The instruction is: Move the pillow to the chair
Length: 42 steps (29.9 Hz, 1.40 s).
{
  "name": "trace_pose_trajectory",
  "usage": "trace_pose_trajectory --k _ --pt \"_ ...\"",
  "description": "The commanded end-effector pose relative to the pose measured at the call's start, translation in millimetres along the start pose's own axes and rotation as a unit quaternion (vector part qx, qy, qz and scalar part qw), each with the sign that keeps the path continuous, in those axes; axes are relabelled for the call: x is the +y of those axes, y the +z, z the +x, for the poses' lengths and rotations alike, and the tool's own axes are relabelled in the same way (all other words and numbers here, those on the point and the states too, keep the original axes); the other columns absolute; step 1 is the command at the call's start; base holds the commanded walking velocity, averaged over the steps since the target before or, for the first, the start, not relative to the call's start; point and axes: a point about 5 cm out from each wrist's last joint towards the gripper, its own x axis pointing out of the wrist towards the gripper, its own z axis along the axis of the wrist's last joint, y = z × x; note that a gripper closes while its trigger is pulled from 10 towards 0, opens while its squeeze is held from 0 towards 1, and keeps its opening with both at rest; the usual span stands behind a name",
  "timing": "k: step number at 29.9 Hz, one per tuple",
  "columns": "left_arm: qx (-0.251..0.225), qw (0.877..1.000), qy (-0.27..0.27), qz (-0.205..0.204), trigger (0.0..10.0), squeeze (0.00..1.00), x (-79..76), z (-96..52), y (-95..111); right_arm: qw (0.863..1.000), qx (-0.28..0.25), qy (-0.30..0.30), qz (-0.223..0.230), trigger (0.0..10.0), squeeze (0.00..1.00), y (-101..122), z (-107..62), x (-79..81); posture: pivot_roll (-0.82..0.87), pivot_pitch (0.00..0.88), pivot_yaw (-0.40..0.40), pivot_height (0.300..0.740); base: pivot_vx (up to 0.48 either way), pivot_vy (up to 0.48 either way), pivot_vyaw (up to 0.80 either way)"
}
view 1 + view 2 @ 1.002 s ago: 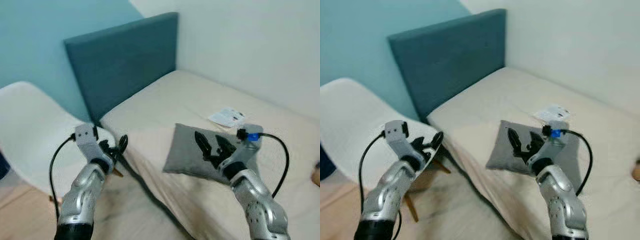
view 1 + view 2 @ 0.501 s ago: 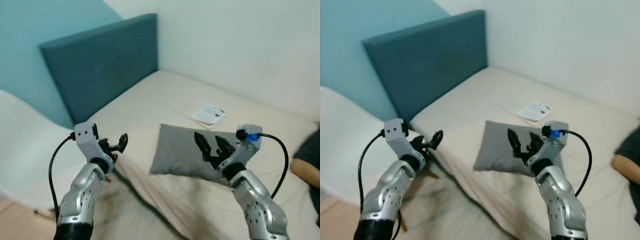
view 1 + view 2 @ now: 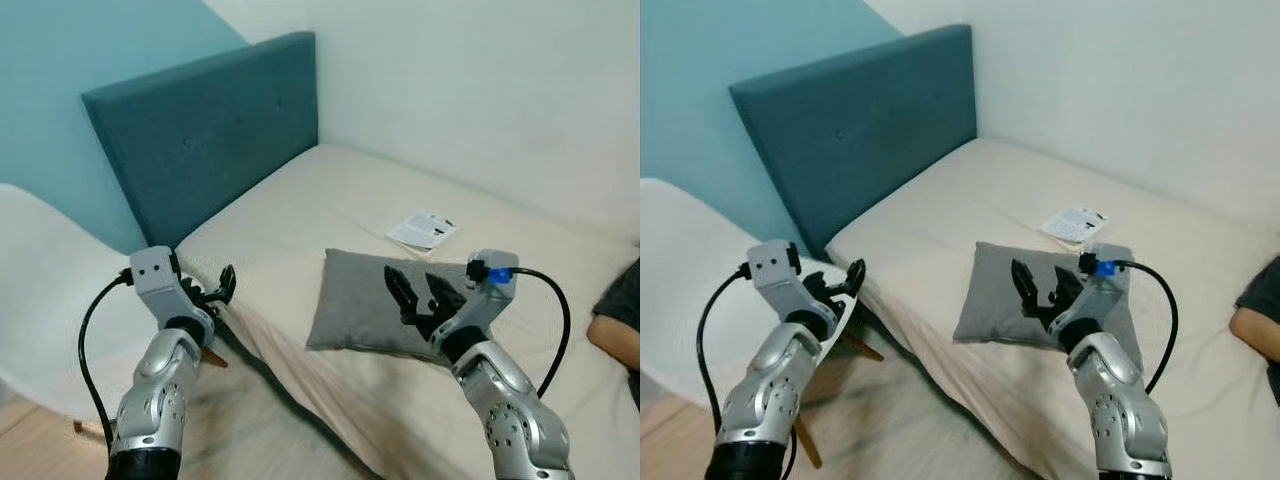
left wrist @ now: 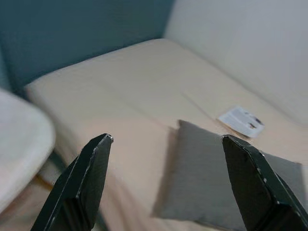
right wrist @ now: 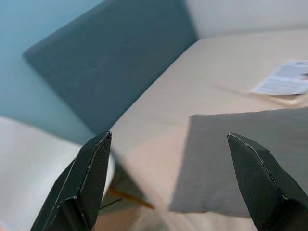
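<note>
The right hand (image 3: 420, 298) hovers with fingers spread wide, empty, high up and short of the grey pillow (image 3: 365, 305), which lies flat on the bed (image 3: 330, 215) near its front edge. The left hand (image 3: 215, 290) is likewise spread and empty, between the bed's left edge and the white chair (image 3: 45, 290). A leaflet (image 3: 423, 229) lies just beyond the pillow, the blue headboard (image 3: 205, 140) farther left.

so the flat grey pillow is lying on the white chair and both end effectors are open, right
Not quite. The flat grey fabric pillow lies on the beige bed, not on the white moulded chair, as the left eye view shows. The left end effector and right end effector are both open.
</note>
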Motion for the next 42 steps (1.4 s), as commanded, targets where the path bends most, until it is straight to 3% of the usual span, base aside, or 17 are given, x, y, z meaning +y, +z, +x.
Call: trace_pose_trajectory --k 1,12,21,24,30,42 --pt "0.002 1.0 0.007 0.002 10.0 0.0 0.6 -0.5 -2 1.0 0.002 -0.006 0.002 10.0 0.0 -1 -1.1 -2.4 -0.12 0.0 0.046 0.74 0.0 0.0 -0.8" --pt "-0.001 1.0 0.023 0.001 10.0 0.0 1.8 -0.4 -2 1.0 0.004 -0.004 -0.001 10.0 0.0 -1 -1.1 -2.4 -0.12 0.0 0.042 0.74 0.0 0.0 -0.8" --pt "-0.011 0.999 0.04 0.014 10.0 0.0 5.1 0.9 3 1.0 0.024 0.015 0.002 10.0 0.0 -2 -0.9 1.1 -0.12 0.004 0.044 0.74 0.0 0.0 0.0" --pt "-0.01 0.998 0.067 0.005 10.0 0.0 12.2 1.3 5 0.998 0.04 0.039 -0.018 10.0 0.0 -3 -0.4 7.7 -0.12 0.006 0.045 0.74 0.0 0.0 0.0" --pt "-0.008 0.997 0.071 0.002 10.0 0.0 13.9 1.7 5 0.995 0.052 0.071 -0.044 10.0 0.0 -6 -1.4 16.5 -0.12 0.008 0.047 0.74 0.161 0.0 0.0" --pt "-0.004 0.997 0.083 0.007 10.0 0.0 22.7 -1.9 3 0.995 0.055 0.073 -0.047 10.0 0.0 -5 -1.6 16.1 -0.12 0.007 0.043 0.74 0.247 0.0 0.0"
